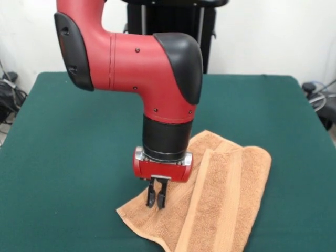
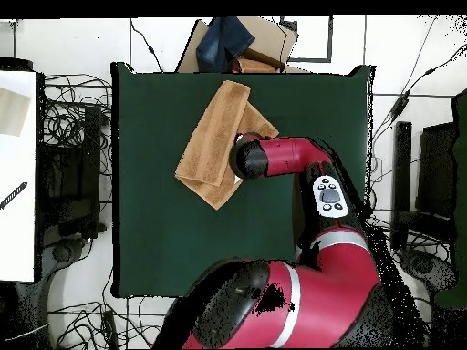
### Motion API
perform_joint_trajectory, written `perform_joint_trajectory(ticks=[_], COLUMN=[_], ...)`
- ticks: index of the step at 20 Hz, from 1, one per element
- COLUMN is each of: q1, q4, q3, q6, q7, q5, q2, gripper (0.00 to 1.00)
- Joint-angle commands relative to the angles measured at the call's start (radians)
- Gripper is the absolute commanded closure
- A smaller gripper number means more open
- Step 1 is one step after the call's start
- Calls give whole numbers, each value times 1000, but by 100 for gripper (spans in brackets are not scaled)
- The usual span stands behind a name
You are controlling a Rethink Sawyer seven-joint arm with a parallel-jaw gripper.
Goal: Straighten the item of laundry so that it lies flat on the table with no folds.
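Observation:
The orange-tan towel (image 1: 220, 199) lies on the dark green table (image 1: 68, 157) at the front right, folded lengthwise, with one layer lapped over the other and band stripes along it. My gripper (image 1: 156, 202) points straight down over the towel's left part, near its left corner. Its fingers are drawn close together with the tips down in the terry, pinching the cloth. In the overhead view the towel (image 2: 212, 137) lies slanted near the table's top edge, and the arm's wrist (image 2: 251, 157) covers its right edge and hides the gripper.
The red and black arm (image 1: 152, 68) reaches down over the table's middle. Off the table's top edge in the overhead view are a cardboard box (image 2: 264, 41) and a blue cloth (image 2: 223, 41). Cables lie on the floor at both sides.

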Motion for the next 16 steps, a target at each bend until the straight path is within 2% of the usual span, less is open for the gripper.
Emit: perform_joint_trajectory(ticks=[1,4,6,8,9,11,13,16], q1=[45,25,23,9,-28,-81,-113,-111], q4=[21,78,164,270,330,391,424,457], q3=[3,8,-10,-15,16,60,83,69], q6=[-68,-77,-76,-47,-2,53,79,78], q7=[80,90,121,114,69,11,-15,4], q5=[-26,-9,3,12,29,55,72,80], q2=[100,61,-19,-141,-210,-280,-315,-351], gripper=[100,100,100,100,100,100,100,100])
